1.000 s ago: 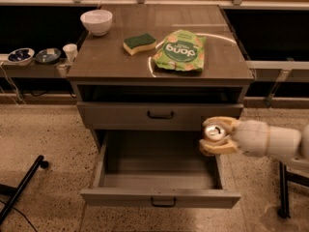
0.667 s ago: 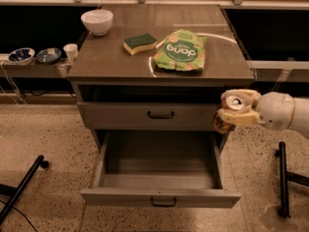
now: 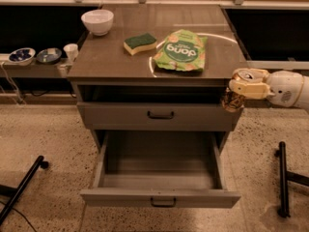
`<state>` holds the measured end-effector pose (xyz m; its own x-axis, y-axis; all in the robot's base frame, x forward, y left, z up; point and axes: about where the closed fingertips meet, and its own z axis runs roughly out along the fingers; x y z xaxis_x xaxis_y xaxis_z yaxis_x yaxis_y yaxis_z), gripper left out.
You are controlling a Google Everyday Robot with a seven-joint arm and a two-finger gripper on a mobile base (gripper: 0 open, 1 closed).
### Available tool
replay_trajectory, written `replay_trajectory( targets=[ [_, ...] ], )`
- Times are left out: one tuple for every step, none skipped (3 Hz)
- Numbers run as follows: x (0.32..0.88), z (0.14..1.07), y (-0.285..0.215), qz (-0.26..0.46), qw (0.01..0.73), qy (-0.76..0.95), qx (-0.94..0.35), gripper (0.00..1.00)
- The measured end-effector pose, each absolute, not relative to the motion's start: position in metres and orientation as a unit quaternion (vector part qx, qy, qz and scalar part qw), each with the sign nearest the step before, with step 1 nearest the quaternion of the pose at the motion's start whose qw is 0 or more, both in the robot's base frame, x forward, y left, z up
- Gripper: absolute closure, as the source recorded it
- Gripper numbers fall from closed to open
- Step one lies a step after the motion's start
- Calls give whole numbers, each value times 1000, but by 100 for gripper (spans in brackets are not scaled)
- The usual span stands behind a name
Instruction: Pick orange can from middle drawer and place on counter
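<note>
Camera view – only view on record. The gripper [image 3: 243, 87] is seen at the right front corner of the cabinet, just below the level of the counter [image 3: 116, 62]. Its fingers are closed around the orange can [image 3: 233, 101], which is held upright with the silver lid showing on top. The can is clear of the middle drawer [image 3: 159, 197], which is pulled fully out and is seen to be bare inside. The drawer above [image 3: 159, 116] is shut.

Change noted over the last second: the can was beside the open drawer's right wall, then level with the upper drawer front; now it is carried higher and further right – nearly at counter height.

The pick is judged done; the placing is not yet done. Free counter is available at the right edge, beside the green bag [image 3: 181, 50]. The sponge [image 3: 140, 43] and white bowl [image 3: 97, 21] are well apart from it.
</note>
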<state>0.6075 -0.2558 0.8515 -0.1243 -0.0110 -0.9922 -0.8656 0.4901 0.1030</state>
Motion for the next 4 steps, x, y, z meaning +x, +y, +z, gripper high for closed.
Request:
replay_trajectory(
  targets=[
    [611,867,-244,366,569,647,-351,100],
    [636,917,-240,324,587,651,-357,100],
    [676,978,-247,278,616,654,-339,100],
    [720,988,-252,243,618,681,-307,100]
  ],
)
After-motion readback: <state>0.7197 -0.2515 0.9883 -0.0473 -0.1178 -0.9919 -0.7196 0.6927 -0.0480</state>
